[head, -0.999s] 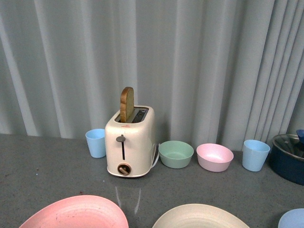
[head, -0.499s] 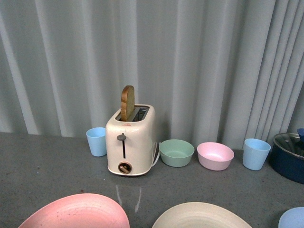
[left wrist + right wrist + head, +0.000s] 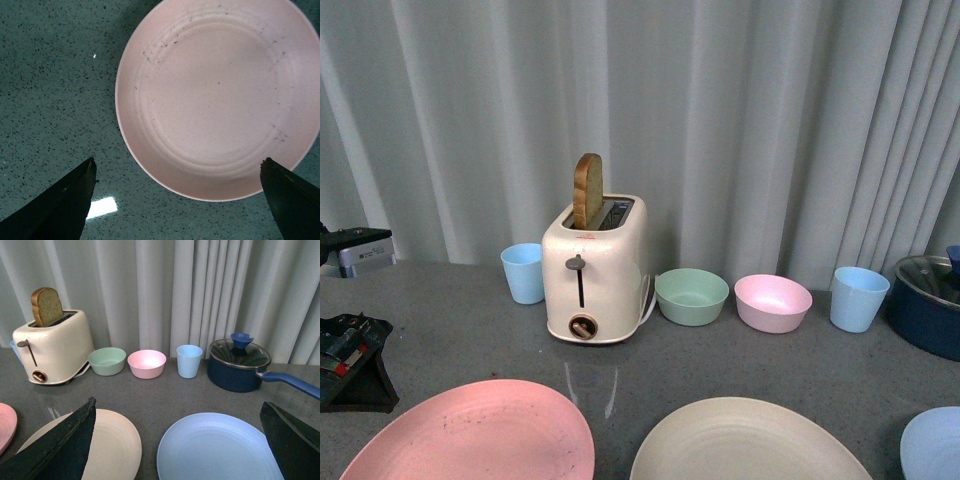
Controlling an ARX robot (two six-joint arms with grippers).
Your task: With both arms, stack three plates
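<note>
Three plates lie on the grey table near its front edge: the pink plate (image 3: 475,435) with dark specks at the left, the cream plate (image 3: 745,445) in the middle, the light blue plate (image 3: 932,445) at the right. My left gripper (image 3: 177,167) is open and looks straight down on the pink plate (image 3: 215,95), above its rim. My right gripper (image 3: 177,410) is open and hangs over the near part of the light blue plate (image 3: 217,447), with the cream plate (image 3: 112,440) beside it. Only my left gripper shows in the front view.
Behind the plates stand a cream toaster (image 3: 595,280) with a bread slice, two blue cups (image 3: 522,272), a green bowl (image 3: 691,296), a pink bowl (image 3: 772,302) and a dark blue lidded pot (image 3: 239,365). My left gripper shows at the left edge. A curtain closes the back.
The front view has tilted down and shifted: more of the three plates shows, and my left gripper at the left edge has come into view.
</note>
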